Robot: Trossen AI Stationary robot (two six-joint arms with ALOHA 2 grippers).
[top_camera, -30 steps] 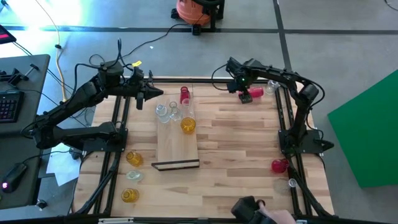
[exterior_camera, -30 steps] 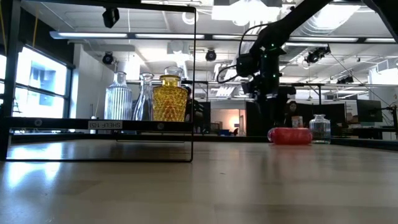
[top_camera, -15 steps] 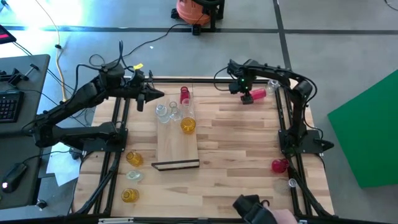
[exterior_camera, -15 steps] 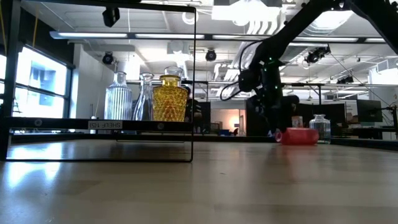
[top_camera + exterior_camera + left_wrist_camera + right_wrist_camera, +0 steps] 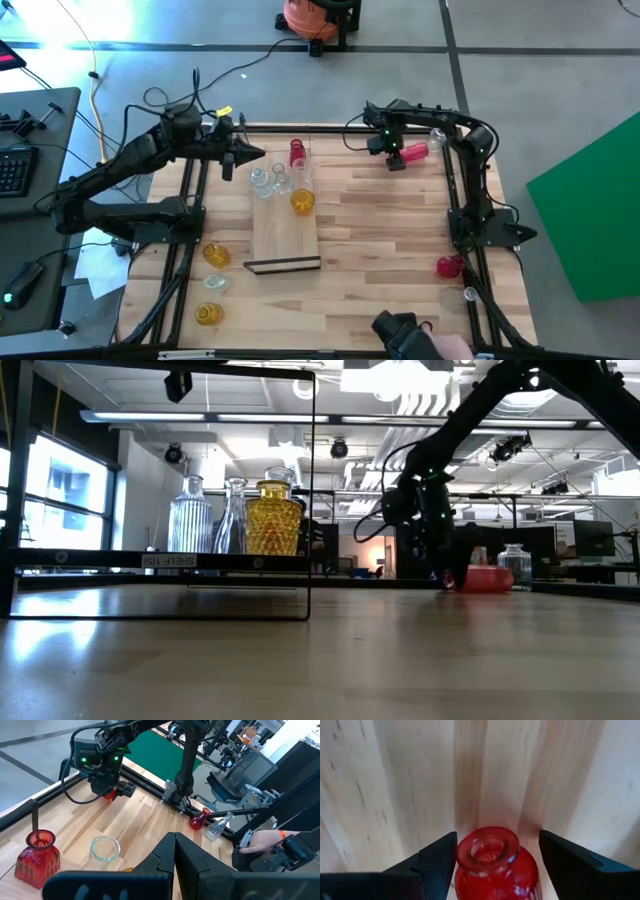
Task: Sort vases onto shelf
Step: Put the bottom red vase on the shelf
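Right gripper (image 5: 492,865) has jaws wide, straddling the toppled red vase (image 5: 413,151) at the table's far right corner, not clamped. We see left gripper (image 5: 243,155) closed, empty, beside the shelf (image 5: 285,235) holding four vases.

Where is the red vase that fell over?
In the high view the tipped red vase lies at the table's far right corner, between the open fingers of the right hand, beside a small clear vase.

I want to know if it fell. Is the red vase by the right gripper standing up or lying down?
Lying down. The red vase rests on its side on the table, mouth towards the open right gripper.
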